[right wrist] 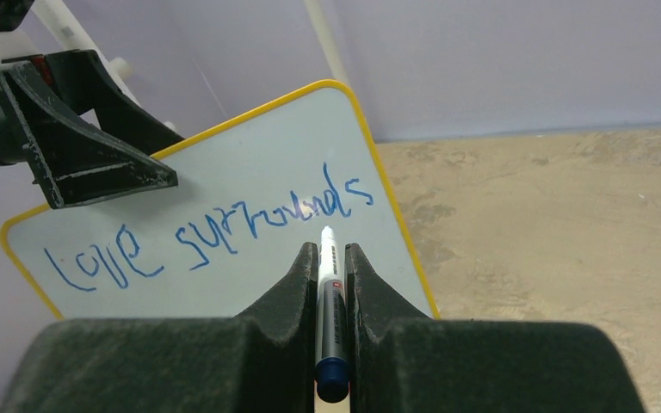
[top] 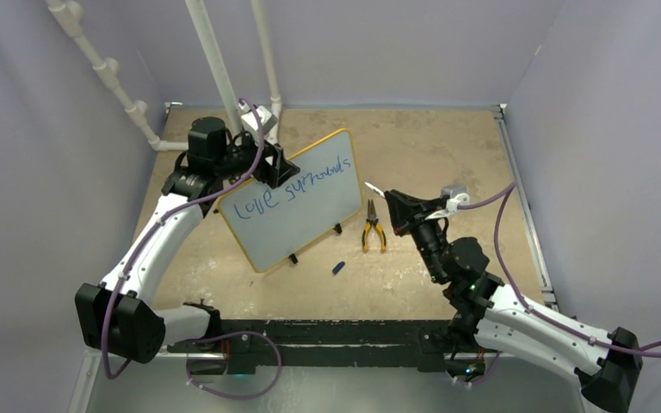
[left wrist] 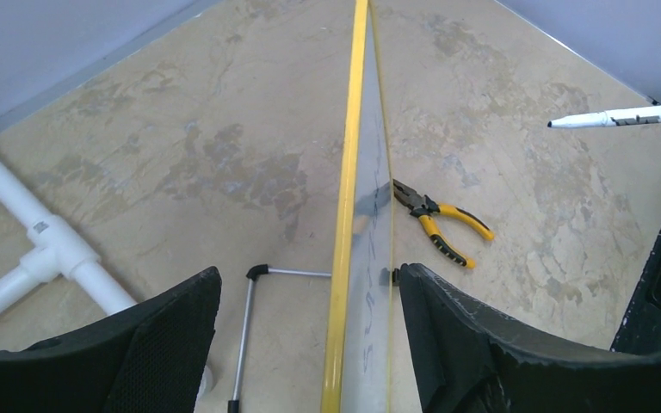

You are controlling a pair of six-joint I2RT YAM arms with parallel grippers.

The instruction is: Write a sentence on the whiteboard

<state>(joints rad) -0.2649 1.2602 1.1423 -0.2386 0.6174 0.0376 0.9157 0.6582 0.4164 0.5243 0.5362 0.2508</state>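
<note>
While right tool (right wrist: 328, 255) pinches marker (right wrist: 329, 297), left tool (left wrist: 308, 275) gapes, seemingly off whiteboard (top: 297, 221).

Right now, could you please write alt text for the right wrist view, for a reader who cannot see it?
The right end effector grips a white marker, its tip aimed at the yellow-framed whiteboard with the sentence "love surrounds" in blue. A black finger of the left end effector stands by the board's upper left edge.
</note>
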